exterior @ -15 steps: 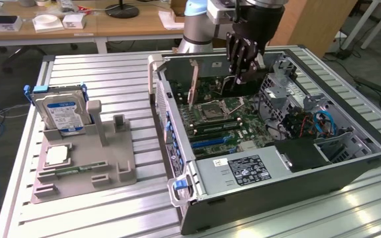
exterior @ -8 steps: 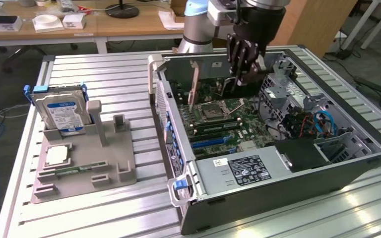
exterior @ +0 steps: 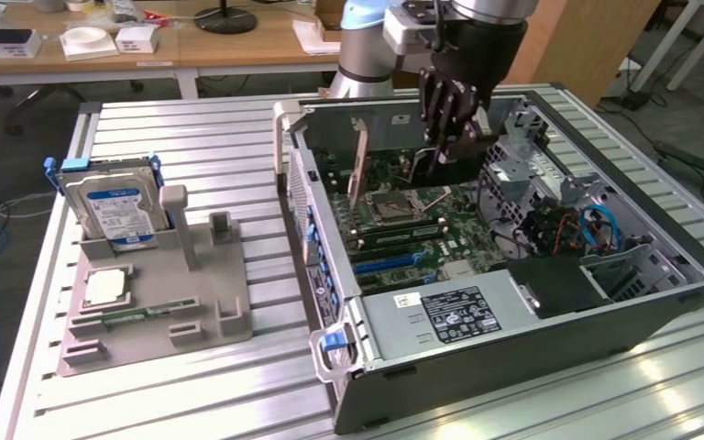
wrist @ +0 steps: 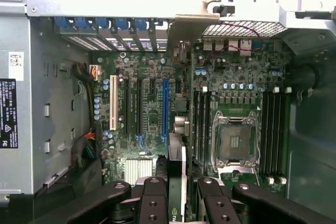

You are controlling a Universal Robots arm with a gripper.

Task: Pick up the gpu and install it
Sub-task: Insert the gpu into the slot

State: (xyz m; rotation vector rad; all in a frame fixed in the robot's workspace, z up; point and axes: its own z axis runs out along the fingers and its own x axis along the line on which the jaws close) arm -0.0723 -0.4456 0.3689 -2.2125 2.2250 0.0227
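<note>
gripper (wrist: pixel 178 192) clamping upright gpu (wrist: pixel 177 169), above motherboard (wrist: pixel 152 103)

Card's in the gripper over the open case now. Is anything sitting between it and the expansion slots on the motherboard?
Nothing visible blocks it. The thin green-and-black gpu hangs edge-down in the black gripper above the green motherboard; the long blue slot and its neighbours look bare.
</note>
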